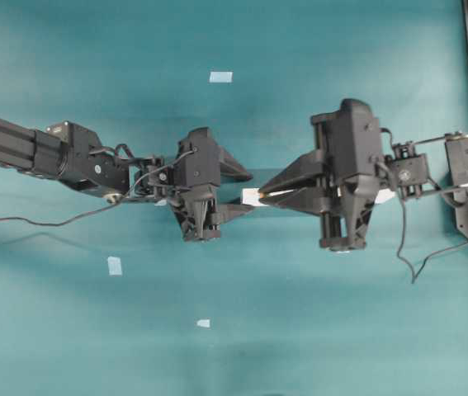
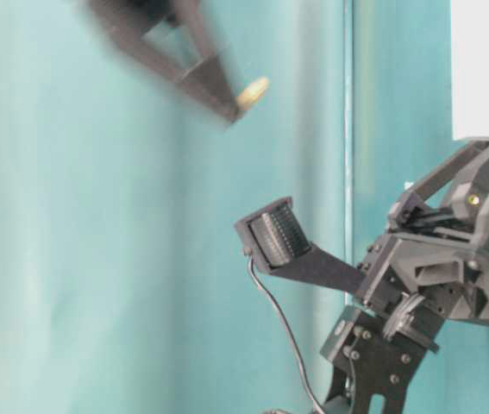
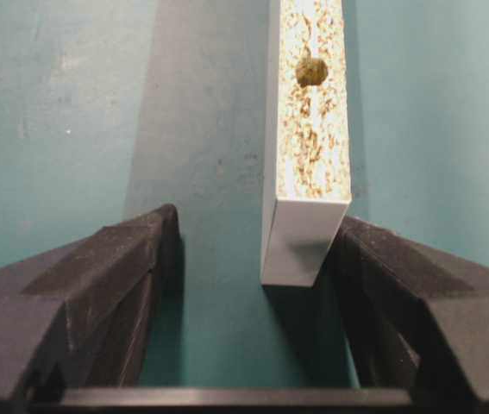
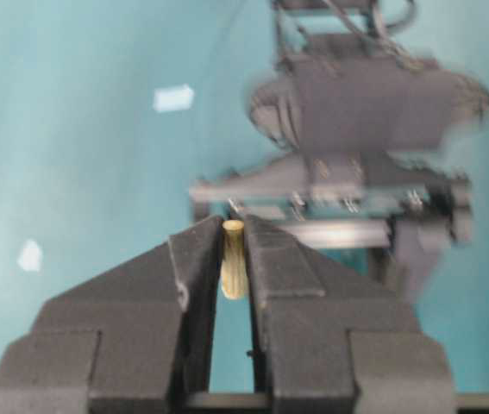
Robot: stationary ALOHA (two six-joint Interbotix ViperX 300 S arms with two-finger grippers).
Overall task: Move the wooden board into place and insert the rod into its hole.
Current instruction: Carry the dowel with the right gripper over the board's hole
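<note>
In the overhead view, both arms cover most of the wooden board point(image 1: 252, 196); only a small pale patch shows between the grippers. The rod point(image 1: 276, 193) there is a thin sliver, too small to make out. In the table-level view, the right gripper point(image 2: 227, 99) is motion-blurred and cut off by the top edge. In the left wrist view, the board runs off the top edge. In the right wrist view, the left arm point(image 4: 356, 147) is blurred.

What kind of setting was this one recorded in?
Probably a lab robot workbench: a teal table surface marked with pale tape squares, two black grippers, left and right, and a small wooden board.
</note>
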